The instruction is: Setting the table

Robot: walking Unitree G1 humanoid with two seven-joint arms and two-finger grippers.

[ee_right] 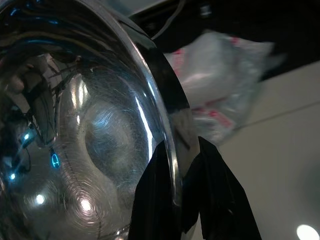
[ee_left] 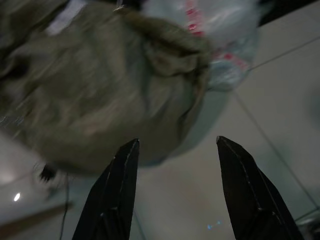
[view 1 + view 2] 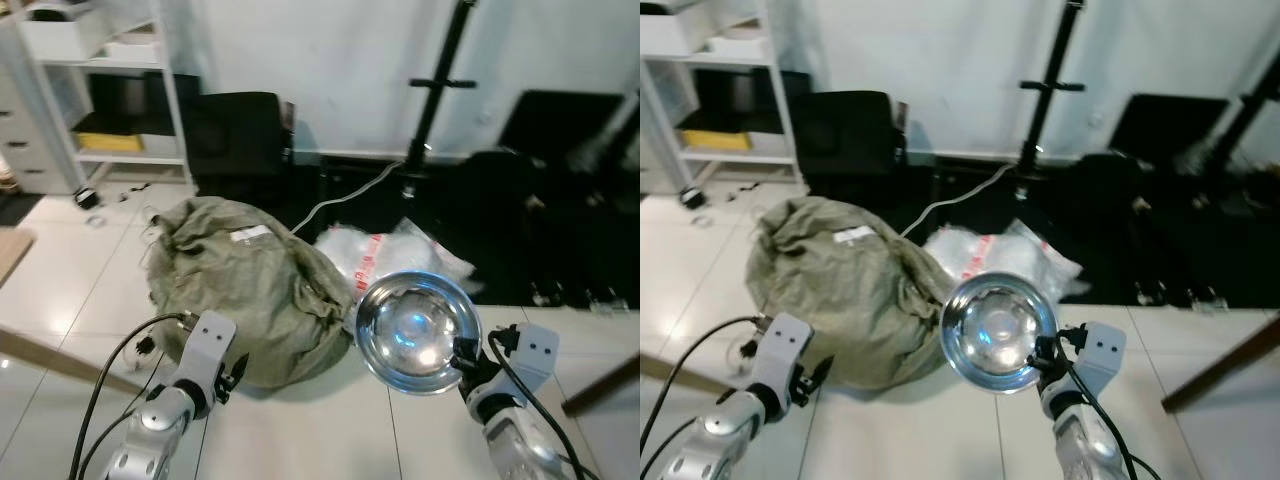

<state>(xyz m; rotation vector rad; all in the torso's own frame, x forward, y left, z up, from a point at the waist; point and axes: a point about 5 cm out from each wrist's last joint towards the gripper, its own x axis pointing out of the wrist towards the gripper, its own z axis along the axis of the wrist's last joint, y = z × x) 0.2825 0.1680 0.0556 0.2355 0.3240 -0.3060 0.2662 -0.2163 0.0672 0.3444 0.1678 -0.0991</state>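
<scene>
A shiny steel bowl (image 3: pixel 417 330) hangs in the air on my right side, its hollow facing me. My right gripper (image 3: pixel 464 366) is shut on the bowl's rim, one black finger inside and one outside, as the right wrist view shows at the rim (image 1: pixel 175 165). My left gripper (image 2: pixel 175 170) is open and holds nothing; its black fingers (image 2: pixel 112 195) point at the floor beside an olive cloth sack. The left wrist (image 3: pixel 205 360) is raised at the lower left.
An olive sack (image 3: pixel 245 285) lies on the pale tiled floor, with a clear plastic bag (image 3: pixel 385 252) behind it. A white shelf unit (image 3: pixel 100 90) stands at the back left, and a black stand (image 3: pixel 435 90) and dark bags at the back right.
</scene>
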